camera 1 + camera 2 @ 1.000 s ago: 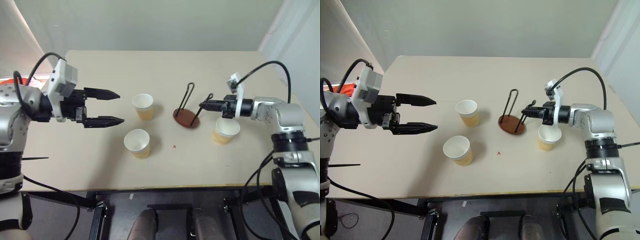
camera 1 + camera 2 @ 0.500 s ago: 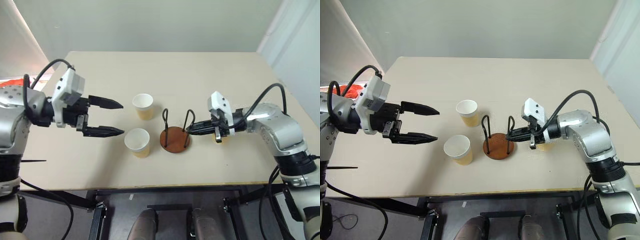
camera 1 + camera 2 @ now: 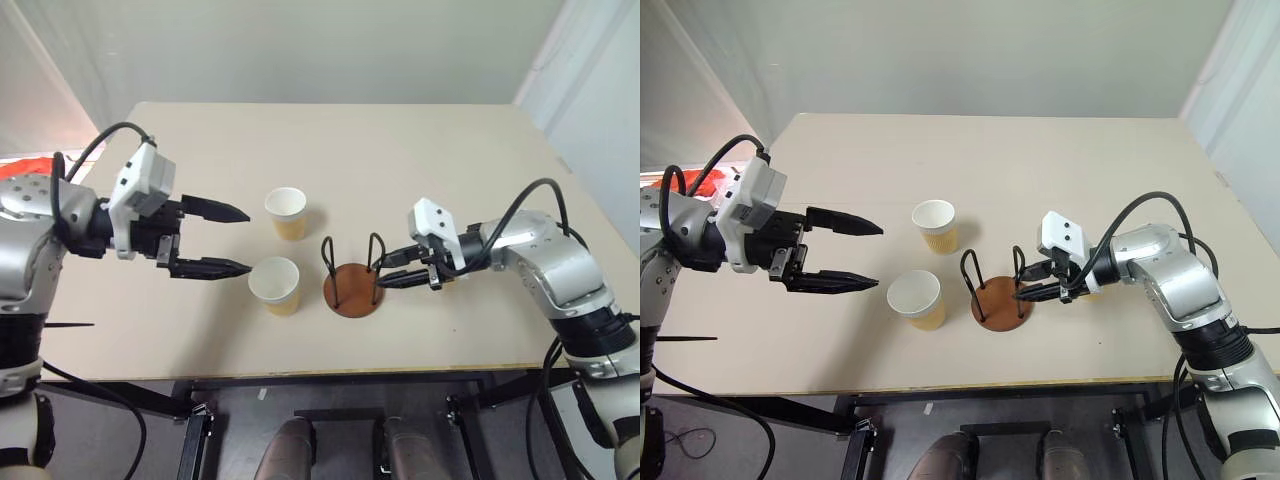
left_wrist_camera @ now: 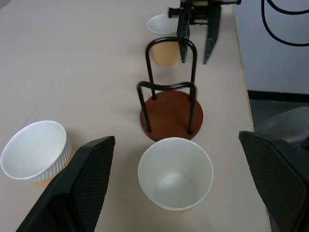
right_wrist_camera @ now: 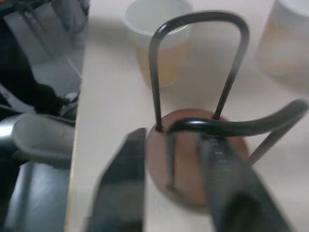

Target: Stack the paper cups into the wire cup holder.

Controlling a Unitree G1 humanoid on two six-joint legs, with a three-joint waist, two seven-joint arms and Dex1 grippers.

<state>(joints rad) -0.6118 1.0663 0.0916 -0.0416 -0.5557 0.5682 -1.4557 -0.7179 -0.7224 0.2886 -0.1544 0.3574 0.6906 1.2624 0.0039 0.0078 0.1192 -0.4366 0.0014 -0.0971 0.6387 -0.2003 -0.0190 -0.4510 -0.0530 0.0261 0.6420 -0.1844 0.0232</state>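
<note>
Left eye view: left tool (image 3: 228,240) wide open, empty; right tool (image 3: 394,270) part-open beside wire cup holder (image 3: 352,288).

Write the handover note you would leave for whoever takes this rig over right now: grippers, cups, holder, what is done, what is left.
Left gripper: open, empty, beside the near cup.
Right gripper: jaws parted at the wire cup holder, one wire loop between its fingers.
Far cup stands behind the near one; third cup sits behind the right gripper.
Done: no cup stacked yet.
Left: put all three cups into the holder.
</note>
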